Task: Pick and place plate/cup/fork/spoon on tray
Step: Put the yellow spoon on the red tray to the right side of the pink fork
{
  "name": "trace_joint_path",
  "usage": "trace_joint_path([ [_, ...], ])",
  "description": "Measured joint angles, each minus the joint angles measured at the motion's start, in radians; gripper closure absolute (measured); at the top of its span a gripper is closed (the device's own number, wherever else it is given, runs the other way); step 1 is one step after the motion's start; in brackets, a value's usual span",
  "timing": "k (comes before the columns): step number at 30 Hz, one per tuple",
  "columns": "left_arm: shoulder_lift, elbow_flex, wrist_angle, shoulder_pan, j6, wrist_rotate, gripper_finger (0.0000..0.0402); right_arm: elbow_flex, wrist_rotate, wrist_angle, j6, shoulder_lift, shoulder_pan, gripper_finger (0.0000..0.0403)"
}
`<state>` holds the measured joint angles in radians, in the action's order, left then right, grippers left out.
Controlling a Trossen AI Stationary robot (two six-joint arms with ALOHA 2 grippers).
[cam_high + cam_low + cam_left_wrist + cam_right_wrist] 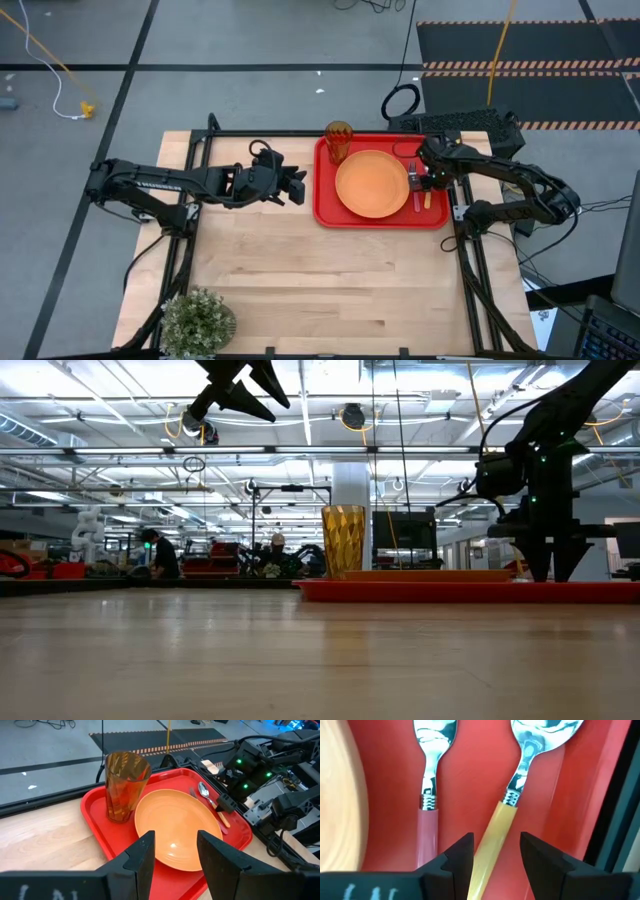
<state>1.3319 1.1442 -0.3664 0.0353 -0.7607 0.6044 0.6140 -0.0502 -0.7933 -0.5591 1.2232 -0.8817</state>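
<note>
The left gripper (300, 188) hangs above bare wood just left of the tray (325, 205), its fingers apart and holding nothing, a position that reads as standing clear while the other arm works; its wrist camera looks between those parted fingers (142, 857) across the loaded tray. On the tray's far-left corner the cup (338, 141) stands upright, close beside the rim, leaving the middle free for the plate (372, 183), which lies flat and fills most of the central floor. That layout leaves only a narrow strip along the tray's right side, and there the cutlery lies side by side: the fork (428, 795) with its red handle next to the plate's edge, and the spoon (512, 795) with its yellow handle just outside it, slightly angled. The right gripper (428, 182) sits low over that strip, its fingers spread on either side of the spoon's handle without visibly pressing it. Whether it has just let the spoon go or is about to close cannot be told; with all four pieces lying on the tray, the task appears all but finished.
</note>
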Motion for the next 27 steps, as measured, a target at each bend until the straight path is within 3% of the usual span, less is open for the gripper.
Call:
trace_joint_path([
  [27,0.000,0.000,0.000,0.000,0.006,0.000,0.0254,-0.064,0.004,-0.029,-0.032,-0.032,0.046,0.0250],
])
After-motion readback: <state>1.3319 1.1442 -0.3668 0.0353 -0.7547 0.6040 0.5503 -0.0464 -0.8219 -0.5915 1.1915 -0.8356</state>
